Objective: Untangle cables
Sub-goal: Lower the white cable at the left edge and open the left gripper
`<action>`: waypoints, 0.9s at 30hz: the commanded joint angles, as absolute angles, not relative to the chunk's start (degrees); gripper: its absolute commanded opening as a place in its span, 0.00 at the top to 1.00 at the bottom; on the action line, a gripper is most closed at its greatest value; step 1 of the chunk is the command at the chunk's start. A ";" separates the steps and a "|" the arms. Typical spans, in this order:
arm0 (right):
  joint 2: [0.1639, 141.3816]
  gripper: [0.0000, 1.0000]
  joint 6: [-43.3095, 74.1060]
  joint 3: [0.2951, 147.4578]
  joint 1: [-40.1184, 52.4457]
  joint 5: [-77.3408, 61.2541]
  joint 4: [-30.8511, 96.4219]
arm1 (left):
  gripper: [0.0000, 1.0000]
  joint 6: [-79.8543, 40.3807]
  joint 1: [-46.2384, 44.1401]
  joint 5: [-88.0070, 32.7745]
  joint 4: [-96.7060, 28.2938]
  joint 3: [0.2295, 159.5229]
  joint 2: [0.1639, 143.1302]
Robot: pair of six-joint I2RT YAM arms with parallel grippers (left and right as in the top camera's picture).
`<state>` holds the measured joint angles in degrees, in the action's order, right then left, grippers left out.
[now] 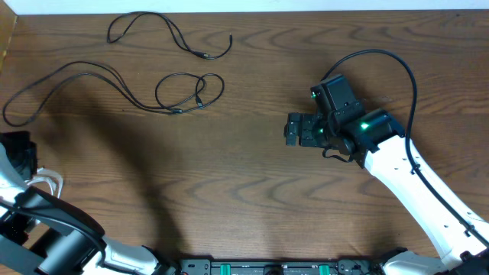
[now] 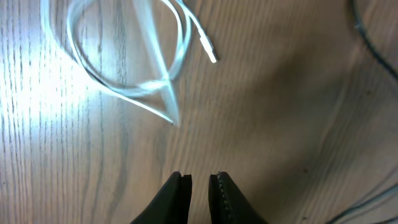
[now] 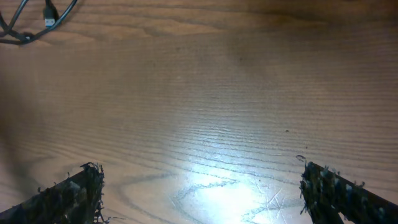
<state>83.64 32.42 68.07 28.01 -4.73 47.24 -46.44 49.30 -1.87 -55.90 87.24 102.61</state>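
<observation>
Two black cables lie apart at the far left of the table: a shorter one (image 1: 170, 34) and a longer one (image 1: 92, 80) ending in a loop (image 1: 191, 92). The white cable (image 2: 124, 59) is falling, loosely coiled, onto the wood just ahead of my left gripper (image 2: 199, 180), its plug (image 2: 209, 48) free; in the overhead view it (image 1: 49, 181) shows beside the left arm. The left jaws stand a narrow gap apart with nothing between them. My right gripper (image 3: 199, 180) is wide open over bare wood at mid-right (image 1: 294, 130), holding nothing.
A stretch of black cable (image 2: 368, 38) crosses the top right of the left wrist view. A black cable end with its plug (image 3: 38, 18) shows at the top left of the right wrist view. The table's left edge (image 1: 6, 46) runs close to the cables.
</observation>
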 commanded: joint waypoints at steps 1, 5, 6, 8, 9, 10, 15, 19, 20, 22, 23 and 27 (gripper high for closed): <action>83.70 0.01 32.12 67.75 27.86 -5.10 47.18 | 0.72 -45.65 49.47 -1.96 -56.53 86.94 103.53; 83.70 0.01 32.14 67.75 27.86 -5.10 47.16 | 0.59 -45.60 49.47 -2.46 -56.95 86.91 103.50; 83.70 0.01 32.12 67.75 27.86 -5.10 47.16 | 0.58 -45.60 49.47 -2.44 -56.97 86.91 103.50; 83.70 0.01 32.12 67.75 27.86 -5.10 47.16 | 0.48 -45.41 49.47 -2.33 -56.97 86.85 103.50; 83.70 0.01 32.12 67.75 27.86 -5.10 47.18 | 0.47 -45.45 49.47 -2.35 -56.95 86.83 103.50; 83.70 0.01 32.12 67.75 27.86 -5.10 47.20 | 0.47 -45.45 49.47 -2.33 -56.88 86.83 103.50; 83.70 0.01 32.12 67.75 27.86 -5.10 47.83 | 0.23 -45.45 50.09 1.69 -56.55 86.83 103.53; 83.70 0.01 32.12 67.75 27.86 -5.08 48.18 | 0.19 -46.35 51.31 7.86 -56.69 86.19 103.68; 83.70 0.01 32.12 67.75 27.83 -5.10 48.18 | 0.19 -46.35 51.64 8.29 -56.60 85.97 103.79; 83.70 0.01 32.12 67.75 27.86 -5.10 48.14 | 0.19 -46.33 52.56 8.45 -56.05 85.47 104.42; 83.70 0.01 32.14 67.75 27.86 -5.10 48.16 | 0.19 -46.33 52.88 8.51 -56.03 85.45 104.95; 83.70 0.01 32.12 67.75 27.86 -5.13 48.88 | 0.19 -46.30 54.00 8.67 -55.09 85.45 108.01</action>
